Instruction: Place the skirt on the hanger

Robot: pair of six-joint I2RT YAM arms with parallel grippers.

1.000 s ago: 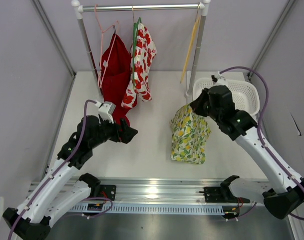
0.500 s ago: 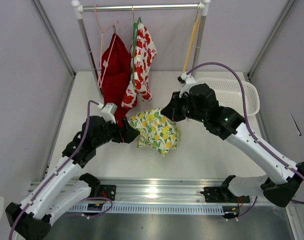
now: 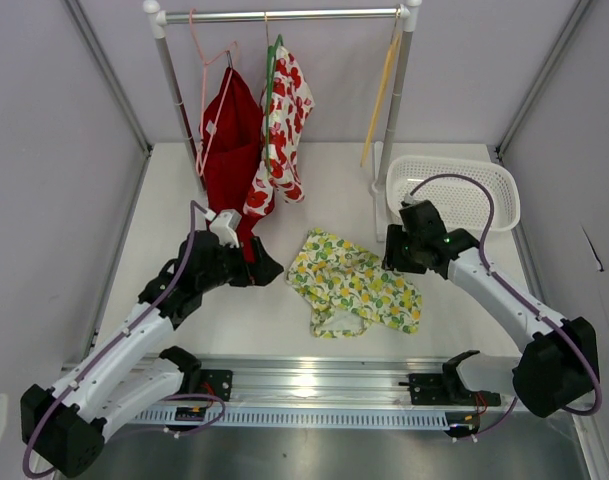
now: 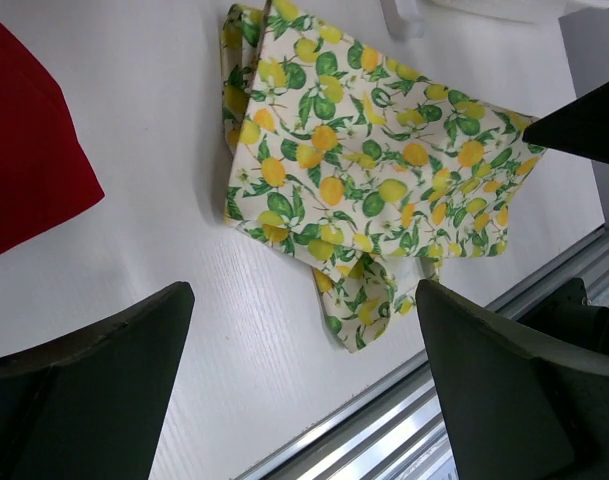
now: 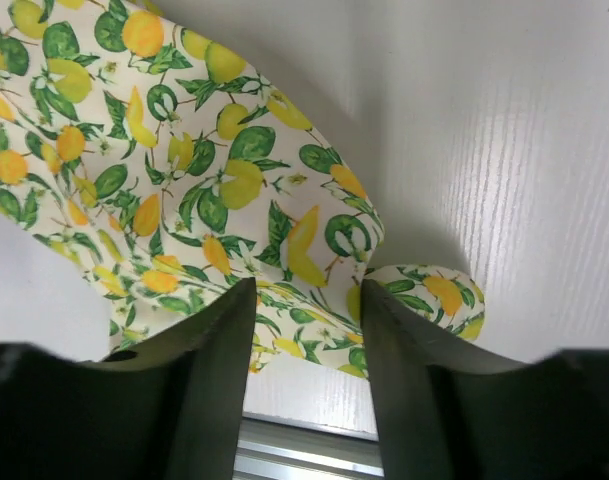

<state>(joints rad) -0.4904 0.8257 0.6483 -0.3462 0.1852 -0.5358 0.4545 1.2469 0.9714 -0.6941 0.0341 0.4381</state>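
Observation:
The lemon-print skirt (image 3: 354, 285) lies crumpled and spread on the white table, between the two arms. My right gripper (image 3: 392, 250) is low at the skirt's upper right edge; in the right wrist view its jaws (image 5: 309, 290) stand open just above a curled fold of the skirt (image 5: 134, 180), with table showing between them. My left gripper (image 3: 264, 268) is wide open to the left of the skirt (image 4: 364, 170), its fingers (image 4: 304, 300) empty above bare table. The yellow-tan hanger (image 3: 382, 95) hangs bare at the right end of the rail.
A red garment (image 3: 229, 140) and a white garment with red flowers (image 3: 284, 120) hang at the rail's left, on pink (image 3: 199, 60) and green (image 3: 272, 60) hangers. A white basket (image 3: 464, 190) sits back right beside the rack post (image 3: 389, 120). A metal track (image 3: 314, 385) runs along the front.
The right arm swung the skirt left, then dropped low and right, leaving it spread on the table. Its jaws went from shut to open. The left arm lowered slightly.

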